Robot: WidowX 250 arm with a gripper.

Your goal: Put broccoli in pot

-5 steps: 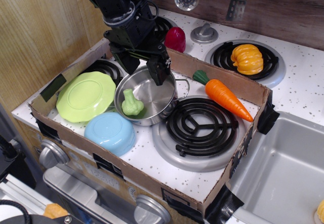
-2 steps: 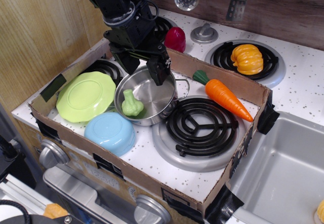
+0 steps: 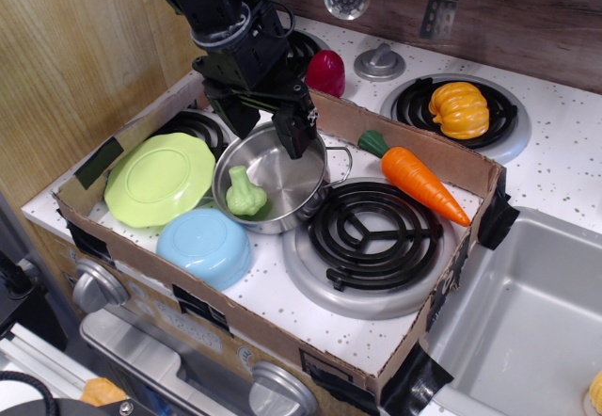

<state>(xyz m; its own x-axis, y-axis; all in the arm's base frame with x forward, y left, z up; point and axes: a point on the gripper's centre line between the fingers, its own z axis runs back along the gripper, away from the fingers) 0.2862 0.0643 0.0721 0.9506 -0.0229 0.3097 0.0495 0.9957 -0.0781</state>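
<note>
The pale green broccoli (image 3: pixel 245 193) lies inside the shiny steel pot (image 3: pixel 294 183), near its front-left wall. The pot stands on the toy stove between the two front burners, its wire handle pointing right. My black gripper (image 3: pixel 265 131) hangs above the pot's back rim, up and to the right of the broccoli. Its two fingers are spread apart and hold nothing.
A lime-green plate (image 3: pixel 158 178) and an upturned light-blue bowl (image 3: pixel 204 242) sit left of the pot. A carrot (image 3: pixel 419 181) lies right of it, by the cardboard wall (image 3: pixel 423 148). A red toy (image 3: pixel 325 72) and a yellow squash (image 3: pixel 459 108) lie beyond, and a sink (image 3: pixel 527 322) is to the right.
</note>
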